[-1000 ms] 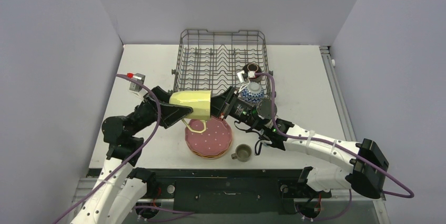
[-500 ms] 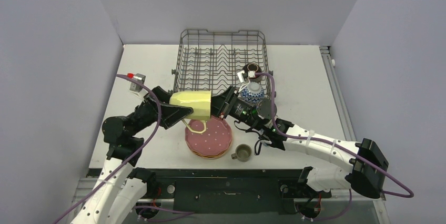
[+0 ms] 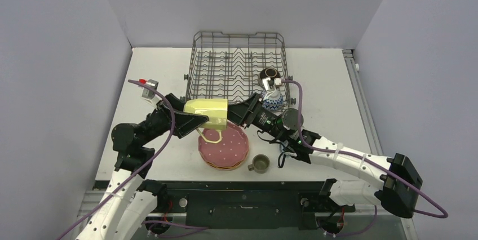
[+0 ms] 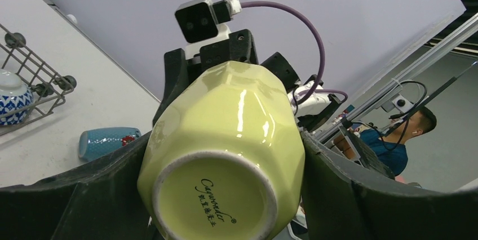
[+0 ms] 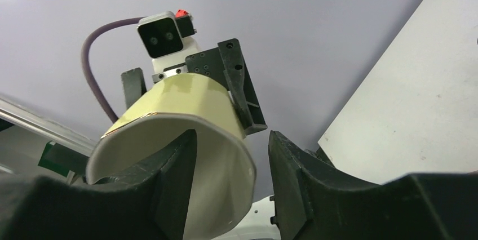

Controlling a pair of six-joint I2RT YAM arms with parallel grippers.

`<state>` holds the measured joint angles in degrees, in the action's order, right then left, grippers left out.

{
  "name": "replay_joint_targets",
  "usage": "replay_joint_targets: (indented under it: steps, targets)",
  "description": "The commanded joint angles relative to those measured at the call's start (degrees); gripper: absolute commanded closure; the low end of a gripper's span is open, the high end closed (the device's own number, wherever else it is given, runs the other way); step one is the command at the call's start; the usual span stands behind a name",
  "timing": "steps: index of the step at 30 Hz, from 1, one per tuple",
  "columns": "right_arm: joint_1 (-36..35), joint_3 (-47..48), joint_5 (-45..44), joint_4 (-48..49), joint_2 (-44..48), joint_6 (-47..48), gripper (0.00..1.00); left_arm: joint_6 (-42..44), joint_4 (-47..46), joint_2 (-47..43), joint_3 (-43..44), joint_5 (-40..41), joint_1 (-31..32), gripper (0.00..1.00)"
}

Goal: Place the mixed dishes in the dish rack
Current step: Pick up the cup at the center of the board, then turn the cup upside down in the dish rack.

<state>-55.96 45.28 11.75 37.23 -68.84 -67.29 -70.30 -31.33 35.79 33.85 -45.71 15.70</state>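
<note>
- Your left hand point(image 3: 191, 119) was clamped across the yellow mug point(image 3: 206, 113), which hung on its side in the air, base toward that hand's wrist.
- Your right hand point(image 5: 231, 155) stood apart, one finger inside the rim and one outside, not pinching.
- The mug looked like glazed ceramic: stiff, slick and breakable. The rim wall seemed the surest hold.
- The stacked plates point(image 3: 224, 147) lay just below both hands.
- The dish rack point(image 3: 237, 62) lay beyond them, with a blue-white bowl point(image 3: 272, 101) just past the right hand.

rack point(image 3: 237, 62) behind plates point(image 3: 225, 149), small mug point(image 3: 260, 164) just right of plates
</note>
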Motion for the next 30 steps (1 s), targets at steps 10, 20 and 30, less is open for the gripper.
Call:
replay_joint_targets:
  steps: [10,20,30]
  targets:
    - [6.0,-6.9,-2.1,-8.1,15.8,4.4,0.5,22.3,17.4,3.3,11.1,7.1,-0.1,1.0]
    - [10.2,-6.7,-3.6,-24.6,24.9,12.4,0.49,35.1,26.9,13.8,19.1,13.6,-0.2,1.0]
    - [10.5,-3.1,-7.1,-39.5,29.3,21.6,0.49,41.0,29.3,28.1,29.4,21.2,-1.0,1.0]
